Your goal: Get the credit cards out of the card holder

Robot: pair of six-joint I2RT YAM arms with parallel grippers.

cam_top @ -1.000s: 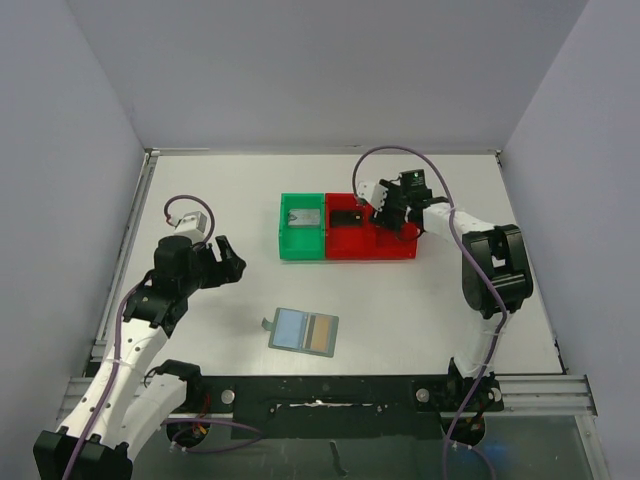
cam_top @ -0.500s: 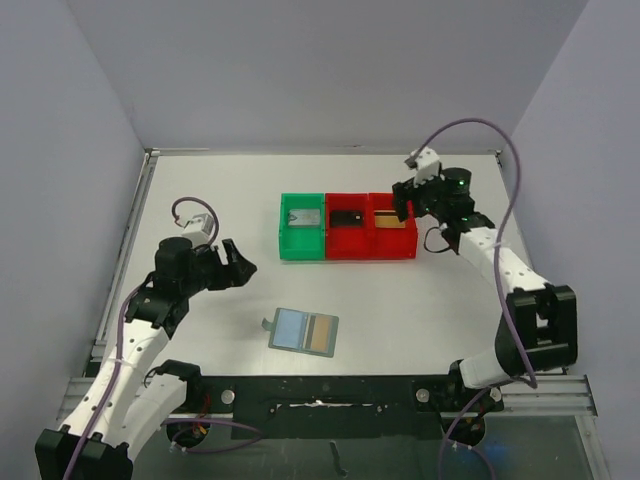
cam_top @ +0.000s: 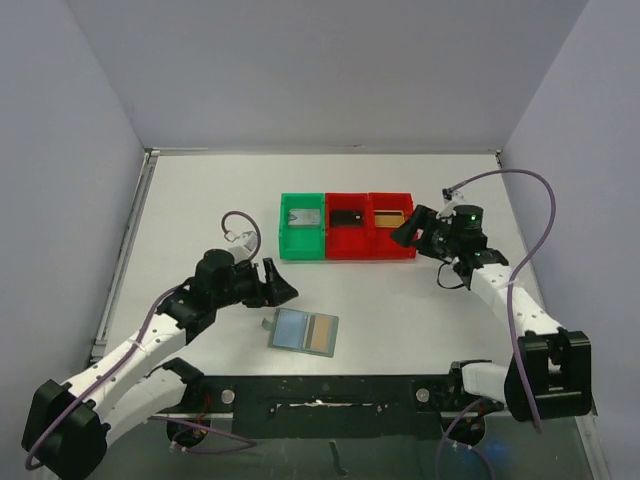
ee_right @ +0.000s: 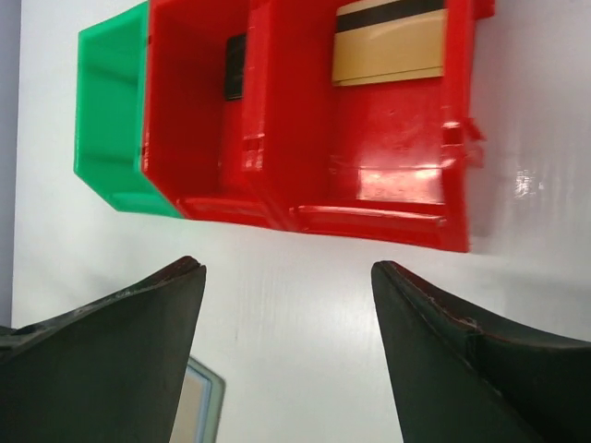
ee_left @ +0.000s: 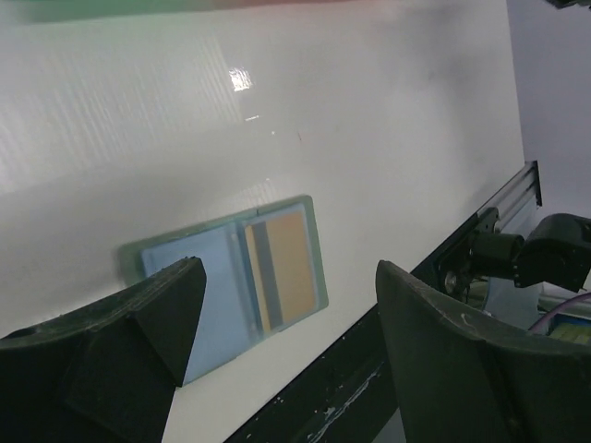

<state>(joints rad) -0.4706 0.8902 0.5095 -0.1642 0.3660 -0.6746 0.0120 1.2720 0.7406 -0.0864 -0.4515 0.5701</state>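
Card holder [cam_top: 304, 331]: open flat on the table [cam_top: 200, 200], blue panel on its left.
Credit card [cam_top: 321, 334]: gold-tan, in the card holder's right panel.
Second credit card [cam_top: 391, 216]: in the red bin [cam_top: 370, 248], well beyond the card holder.
Left gripper [cam_top: 283, 286]: jaws apart, empty, just behind the card holder's tab edge.
Right gripper [cam_top: 408, 230]: jaws apart, empty, well apart from the card holder.

A robotics lab test cell: plain pale lilac-grey panel walls [cam_top: 330, 70] box in a white surface [cam_top: 400, 310]. A black mounting plate with aluminium rail [cam_top: 320, 390] edges the near side, and purple cables [cam_top: 525, 174] trail from two white-and-black robot arms [cam_top: 130, 355].
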